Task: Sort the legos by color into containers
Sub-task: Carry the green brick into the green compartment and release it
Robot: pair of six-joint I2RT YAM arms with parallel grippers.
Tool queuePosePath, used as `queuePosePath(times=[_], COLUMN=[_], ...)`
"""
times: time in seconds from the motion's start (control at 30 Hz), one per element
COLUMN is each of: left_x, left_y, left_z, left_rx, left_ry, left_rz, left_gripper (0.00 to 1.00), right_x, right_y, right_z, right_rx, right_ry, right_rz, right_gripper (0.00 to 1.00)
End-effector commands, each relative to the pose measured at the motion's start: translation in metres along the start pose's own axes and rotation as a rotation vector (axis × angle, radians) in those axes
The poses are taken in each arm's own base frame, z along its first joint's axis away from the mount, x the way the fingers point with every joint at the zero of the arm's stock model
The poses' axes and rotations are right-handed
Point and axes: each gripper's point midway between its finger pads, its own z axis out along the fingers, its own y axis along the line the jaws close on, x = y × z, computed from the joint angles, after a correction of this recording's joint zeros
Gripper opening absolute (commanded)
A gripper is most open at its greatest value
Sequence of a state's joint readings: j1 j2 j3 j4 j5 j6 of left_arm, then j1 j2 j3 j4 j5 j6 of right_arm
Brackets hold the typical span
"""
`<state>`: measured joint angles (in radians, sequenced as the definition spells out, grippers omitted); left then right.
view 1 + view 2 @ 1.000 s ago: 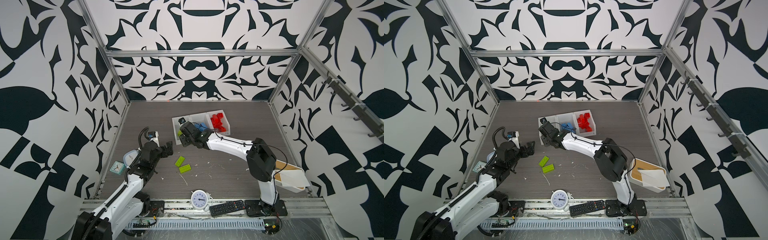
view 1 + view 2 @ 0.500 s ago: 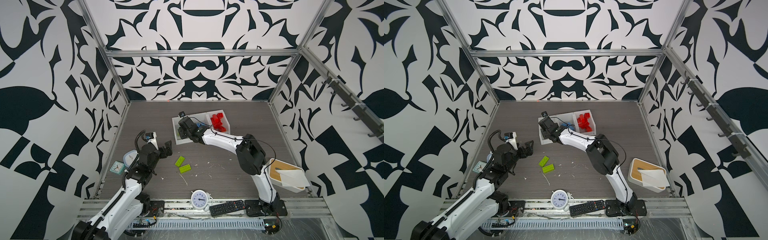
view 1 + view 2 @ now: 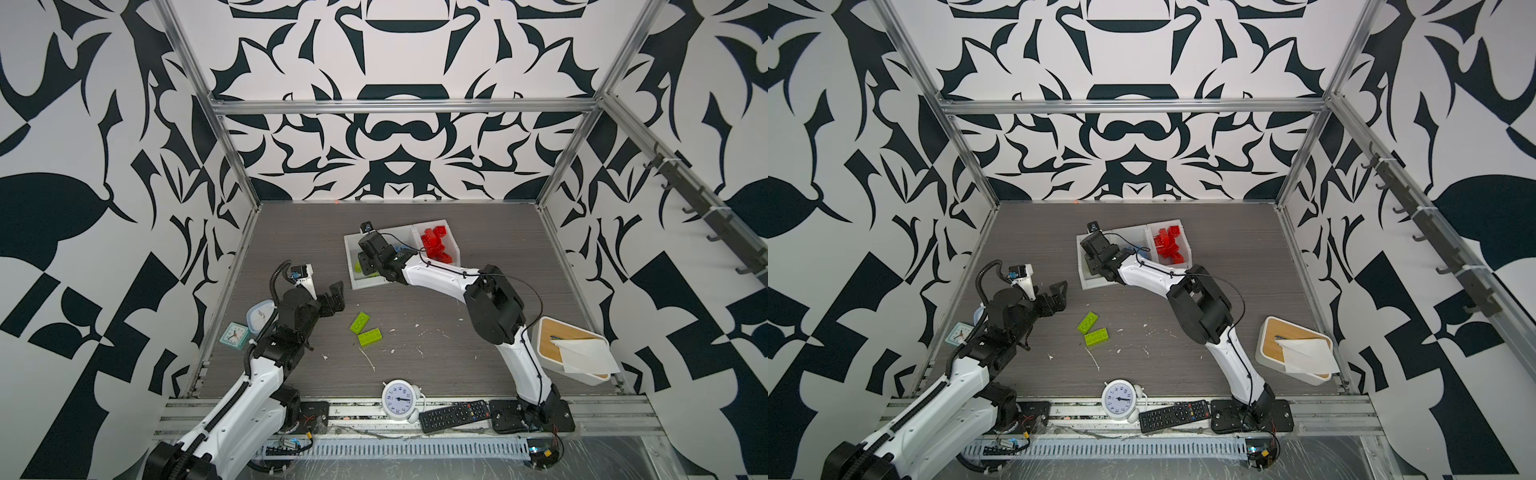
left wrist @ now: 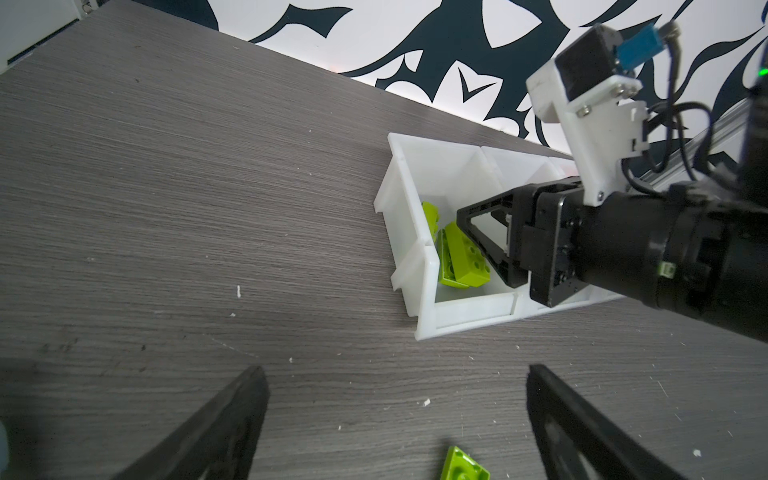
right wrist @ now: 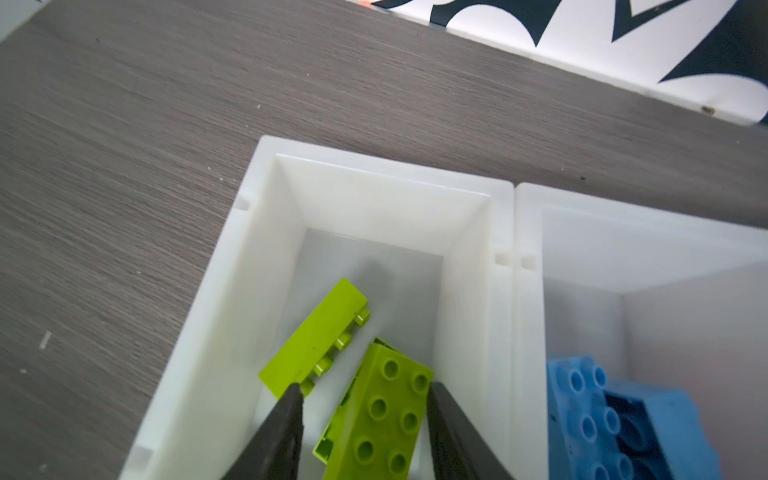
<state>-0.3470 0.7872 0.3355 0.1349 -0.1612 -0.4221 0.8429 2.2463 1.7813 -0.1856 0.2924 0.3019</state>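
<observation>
Grey wood-grain table (image 3: 299, 232), three joined white containers (image 3: 368, 284) at back, lime lego (image 3: 360, 322) just beside second lime lego (image 3: 370, 337) mid-table, wooden-lidded bin (image 3: 552, 332) right, round tub (image 3: 259, 311) and teal clock (image 3: 234, 335) left, white scraps (image 3: 368, 357) scattered.

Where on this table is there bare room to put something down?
Bare: the strip between bins and back wall; the stretch right of the right arm, behind the lidded box; the far left corner beyond the left gripper. Crowded: the near middle, with green bricks, scraps and clock.
</observation>
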Motion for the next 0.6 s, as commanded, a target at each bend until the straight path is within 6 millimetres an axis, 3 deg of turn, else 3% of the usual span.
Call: queuePosePath(times=[0.0, 0.1, 0.2, 0.3, 0.57], left_x=[-0.003, -0.003, -0.002, -0.002, -0.005], left_y=[0.002, 0.003, 0.003, 0.003, 0.014], left_z=[-0.001, -0.001, 0.0, 0.0, 0.0], left_rx=[-0.008, -0.01, -0.01, -0.015, -0.07], left_ry=[-0.019, -0.018, -0.014, -0.01, -0.006], left_rz=[-0.01, -0.011, -0.013, -0.012, -0.011], left_gripper=[1.0, 1.0, 1.0, 1.0, 1.0], right_x=[-0.026, -0.028, -0.032, -0.024, 0.042], right_y=[0.001, 0.006, 0.018, 0.032, 0.048], right_z=[-0.016, -0.027, -0.053, -0.08, -0.136], right_rx=[-0.013, -0.033, -0.057, -0.078, -0.091], right_ry=[-0.044, -0.043, -0.047, -0.021, 0.12], right_rz=[0.019, 0.011, -0.027, -0.068, -0.111], right_gripper=[0.63, 0.66, 0.7, 0.73, 0.8])
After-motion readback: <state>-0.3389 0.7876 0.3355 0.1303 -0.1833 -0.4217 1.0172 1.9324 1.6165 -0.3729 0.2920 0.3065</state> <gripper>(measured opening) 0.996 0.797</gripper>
